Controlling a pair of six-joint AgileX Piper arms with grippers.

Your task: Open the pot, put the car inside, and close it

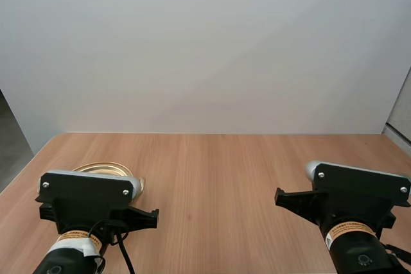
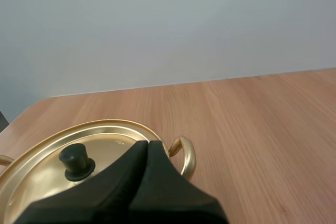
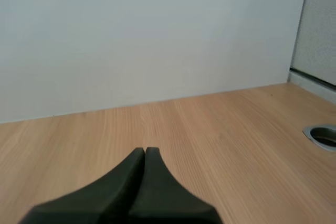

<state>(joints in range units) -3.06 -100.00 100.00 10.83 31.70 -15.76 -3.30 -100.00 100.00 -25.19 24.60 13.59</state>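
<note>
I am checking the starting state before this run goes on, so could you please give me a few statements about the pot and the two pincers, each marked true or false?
1. The round golden metal lid sits on the golden metal pot. True.
2. The left pincer grips the lid's black knob. False: it is shut on nothing, beside the knob.
3. The right pincer is shut, over the bare light wooden table. True.
4. The pot stands on the table's right half. False: it stands on the left half, by the left pincer.
</note>
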